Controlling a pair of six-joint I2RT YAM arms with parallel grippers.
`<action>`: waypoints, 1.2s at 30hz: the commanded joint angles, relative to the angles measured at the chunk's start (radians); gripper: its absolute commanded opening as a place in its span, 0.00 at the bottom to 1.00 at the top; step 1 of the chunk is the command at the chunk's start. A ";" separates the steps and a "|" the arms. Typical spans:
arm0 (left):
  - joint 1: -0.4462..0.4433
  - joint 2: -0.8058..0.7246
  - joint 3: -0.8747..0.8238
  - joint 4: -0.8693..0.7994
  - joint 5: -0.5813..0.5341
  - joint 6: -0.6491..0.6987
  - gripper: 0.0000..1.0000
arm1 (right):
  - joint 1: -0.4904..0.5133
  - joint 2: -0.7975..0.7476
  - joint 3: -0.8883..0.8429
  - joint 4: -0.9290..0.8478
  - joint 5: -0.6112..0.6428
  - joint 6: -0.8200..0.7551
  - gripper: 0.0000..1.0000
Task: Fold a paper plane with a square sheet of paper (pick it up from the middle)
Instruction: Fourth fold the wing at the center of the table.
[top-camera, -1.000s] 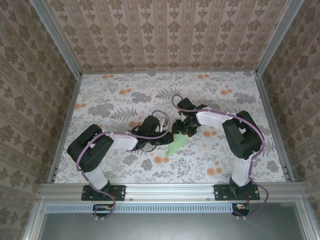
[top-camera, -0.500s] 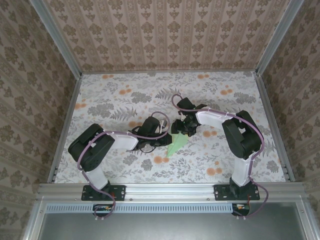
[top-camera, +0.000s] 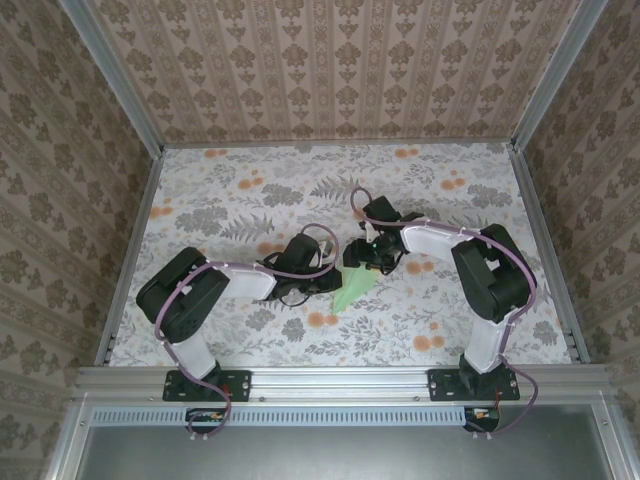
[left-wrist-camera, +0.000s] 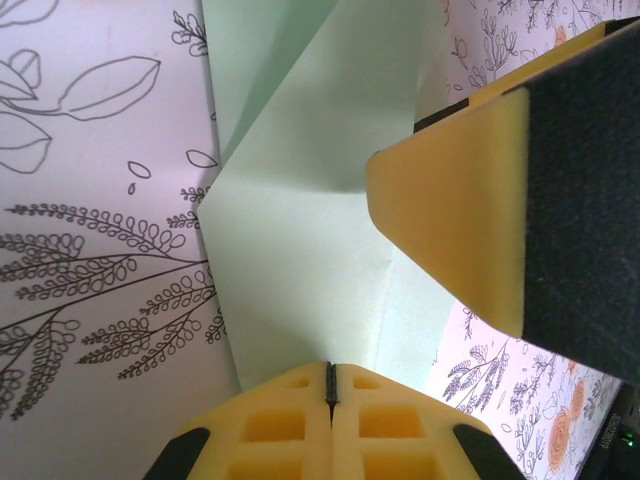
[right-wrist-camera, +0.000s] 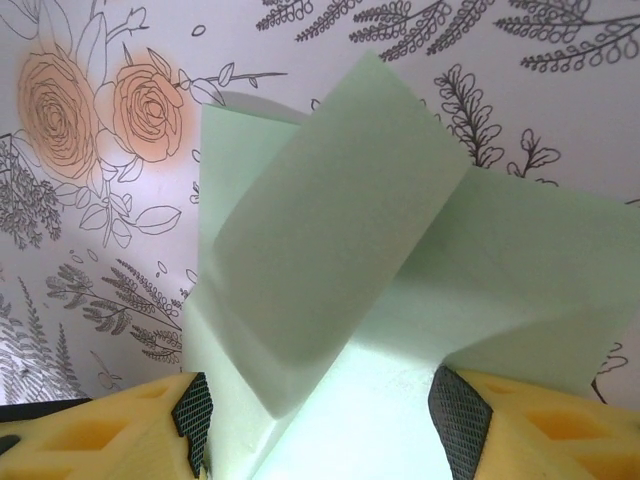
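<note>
The square sheet of paper (top-camera: 353, 290) is pale green and lies mid-table, folded into a narrow shape that points near-left. My left gripper (top-camera: 337, 282) comes in from the left. In the left wrist view it (left-wrist-camera: 330, 372) is shut, and its tips rest on top of the creased paper (left-wrist-camera: 300, 230) with nothing between them. My right gripper (top-camera: 368, 262) stands over the paper's far end. In the right wrist view it (right-wrist-camera: 325, 425) is open, its pads (right-wrist-camera: 195, 420) on either side of the paper (right-wrist-camera: 520, 260), where a folded flap (right-wrist-camera: 330, 250) stands up. A right finger (left-wrist-camera: 460, 220) shows in the left wrist view.
The tabletop (top-camera: 240, 200) has a floral print and is enclosed by patterned walls with aluminium rails (top-camera: 130, 250) on the left, right and back. Both arm bases sit on the near rail (top-camera: 340, 380).
The right gripper's jaws have spread a little wider and its arm has shifted slightly to the right. The left gripper stays shut on top of the paper.
</note>
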 joint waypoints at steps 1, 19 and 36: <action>0.007 0.022 0.018 -0.034 -0.014 -0.011 0.03 | -0.001 0.026 -0.050 -0.031 -0.028 -0.029 0.66; 0.006 0.054 0.028 -0.036 0.002 -0.010 0.03 | -0.002 0.078 -0.040 -0.084 0.050 -0.038 0.53; 0.006 0.063 0.036 -0.036 0.017 -0.005 0.03 | 0.005 0.132 -0.023 -0.141 0.161 -0.020 0.47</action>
